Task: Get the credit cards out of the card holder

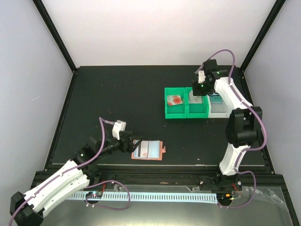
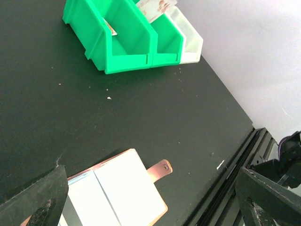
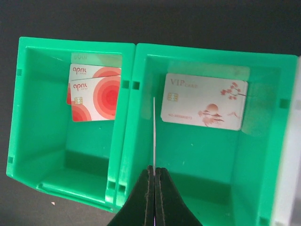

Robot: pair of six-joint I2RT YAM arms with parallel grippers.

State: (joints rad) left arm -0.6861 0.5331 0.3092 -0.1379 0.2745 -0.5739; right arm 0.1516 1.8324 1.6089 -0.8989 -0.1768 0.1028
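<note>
Left arm: reaches from the near-left corner toward the front of the table.
Left gripper: jaws spread wide with nothing between them, just at the left edge of the card holder; probably placed there to steady it for the next pull.
Card holder: lies open and flat near the table's front edge, pale inner side up.
Right gripper: hangs over the bins at the back, well apart from the holder.
Green bins: two side by side, with a white bin touching them on the right.

Left wrist view: both dark fingers stand far apart at the frame's lower corners, with the holder's pale pockets between them.
Snap tab: sticks out flat on the table, undone.

Held card: seen edge-on as a thin pale line, pinched in the right gripper's closed fingertips above the right green bin; likely about to be dropped.
April cards: two overlapping, white with red rings, printed "april", leaning on the left bin's back wall.
VIP card: reads "VIP card", with a chip and a reddish tree-and-sun drawing, in the right green bin.
Holder contents: cannot tell whether any cards remain inside.
</note>
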